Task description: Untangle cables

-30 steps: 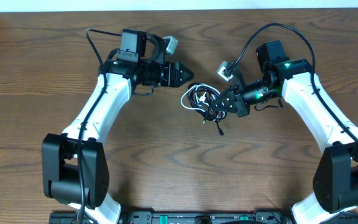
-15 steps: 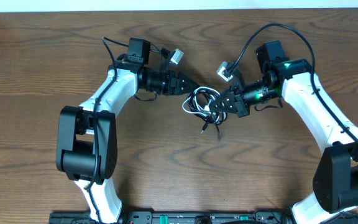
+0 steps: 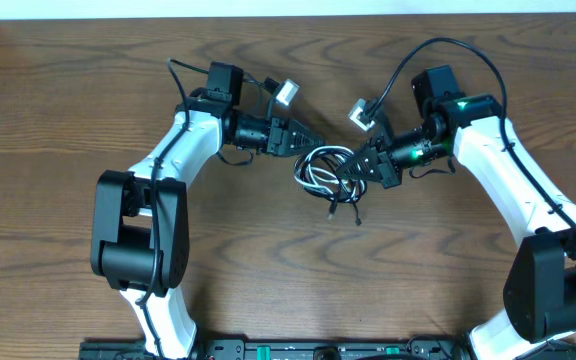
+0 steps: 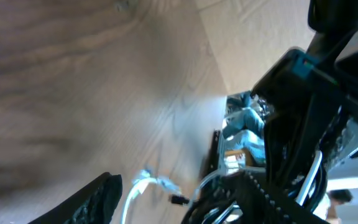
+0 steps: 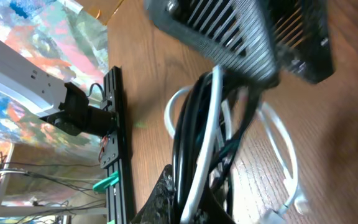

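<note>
Two thin charging cords, the white cord (image 3: pixel 306 168) and the black cord (image 3: pixel 346 190), hang looped together in the air above the wooden table (image 3: pixel 268 270), between the arms. The right gripper (image 3: pixel 363 168) is clamped on the tangle's right side, both cords running between its fingers (image 5: pixel 161 198). The left gripper (image 3: pixel 310 148) sits at the tangle's far-left edge, its fingers (image 4: pixel 95 196) spread apart around nothing.

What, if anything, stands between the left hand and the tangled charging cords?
Nothing visible. The left hand is open at the bundle's left edge, with the tangled white and black cords directly ahead. The right hand grips their far side.
</note>
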`<state>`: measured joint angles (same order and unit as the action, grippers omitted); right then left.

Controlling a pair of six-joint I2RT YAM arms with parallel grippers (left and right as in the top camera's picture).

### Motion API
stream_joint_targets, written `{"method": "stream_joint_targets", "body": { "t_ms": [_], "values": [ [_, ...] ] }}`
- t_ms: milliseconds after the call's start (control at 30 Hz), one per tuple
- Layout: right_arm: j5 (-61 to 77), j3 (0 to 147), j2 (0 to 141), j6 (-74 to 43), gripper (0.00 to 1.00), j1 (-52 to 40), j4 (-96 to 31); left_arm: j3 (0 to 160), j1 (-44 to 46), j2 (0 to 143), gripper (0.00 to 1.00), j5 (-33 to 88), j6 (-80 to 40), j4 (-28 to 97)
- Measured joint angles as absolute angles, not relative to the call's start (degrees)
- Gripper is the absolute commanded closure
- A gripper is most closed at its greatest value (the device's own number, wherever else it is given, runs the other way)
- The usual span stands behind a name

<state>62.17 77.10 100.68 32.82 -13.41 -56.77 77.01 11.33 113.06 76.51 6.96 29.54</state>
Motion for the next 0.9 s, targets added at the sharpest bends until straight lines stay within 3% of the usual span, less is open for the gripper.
{"method": "stream_joint_targets", "body": {
  "t_ms": [333, 667, 900],
  "values": [
    [62.1, 77.1, 100.7, 32.7, 0.99, -13.3, -56.2, 77.0, 16.7, 113.1, 0.41, 69.8, 9.4, 34.4],
    [54.8, 77.2, 100.6, 17.3, 0.99, -13.3, -42.4, 77.0, 17.3, 113.1, 0.42, 68.3, 10.8, 39.7],
    [48.9, 77.2, 100.6, 12.0, 0.99, -13.3, -41.3, 77.0, 17.0, 113.1, 0.41, 72.6, 11.0, 39.4]
  ]
}}
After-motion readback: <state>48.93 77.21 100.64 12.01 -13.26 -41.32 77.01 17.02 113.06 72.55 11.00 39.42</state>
